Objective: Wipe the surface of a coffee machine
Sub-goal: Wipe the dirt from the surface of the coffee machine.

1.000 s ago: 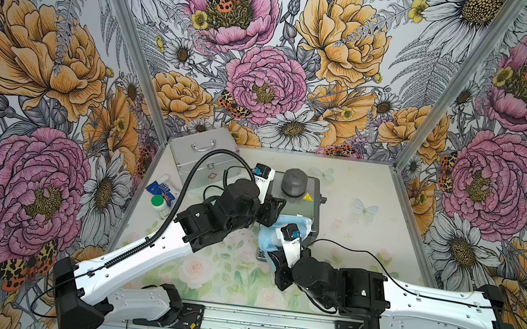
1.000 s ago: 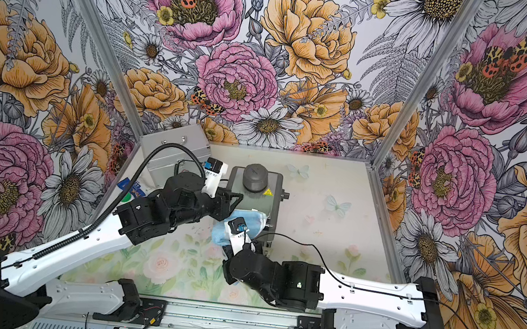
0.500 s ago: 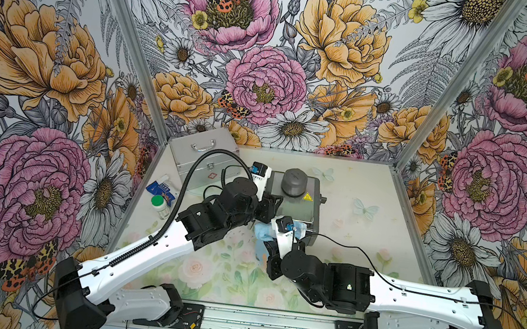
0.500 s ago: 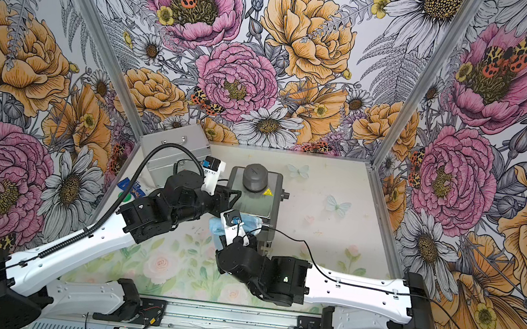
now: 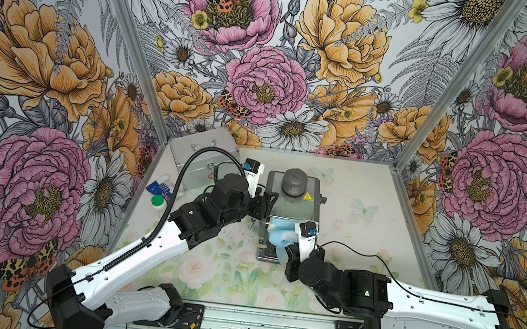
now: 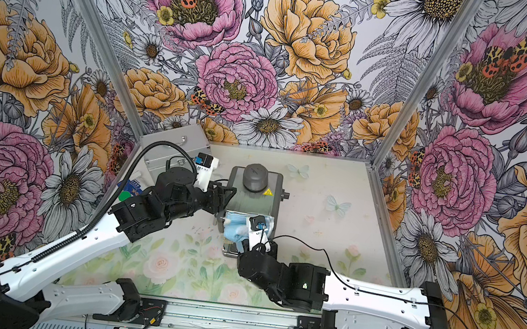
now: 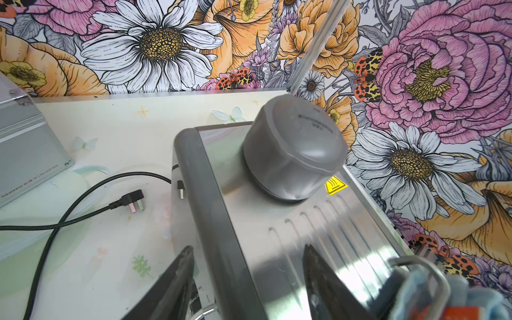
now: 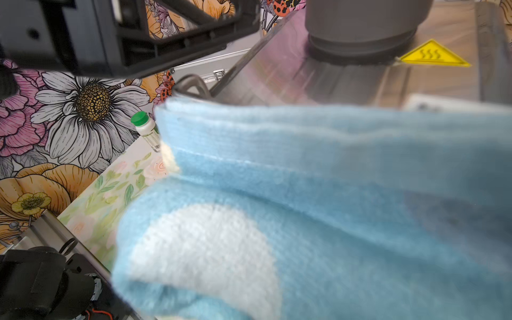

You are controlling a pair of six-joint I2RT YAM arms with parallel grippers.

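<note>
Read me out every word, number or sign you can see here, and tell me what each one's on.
Yellow triangle with three wavy heat lines, no words: warning sticker on the coffee machine, beside its knob.
"No.80169", digits unsure: edge of the silver case; the word before it is blurred.
Print on the knob: too blurred.
White print on the blue packet: too small.

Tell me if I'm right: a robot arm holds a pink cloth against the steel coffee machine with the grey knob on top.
Not quite. The cloth is light blue with a white patch, not pink; the right wrist view shows it close up. It is held against the coffee machine, whose grey knob sits on top.
</note>
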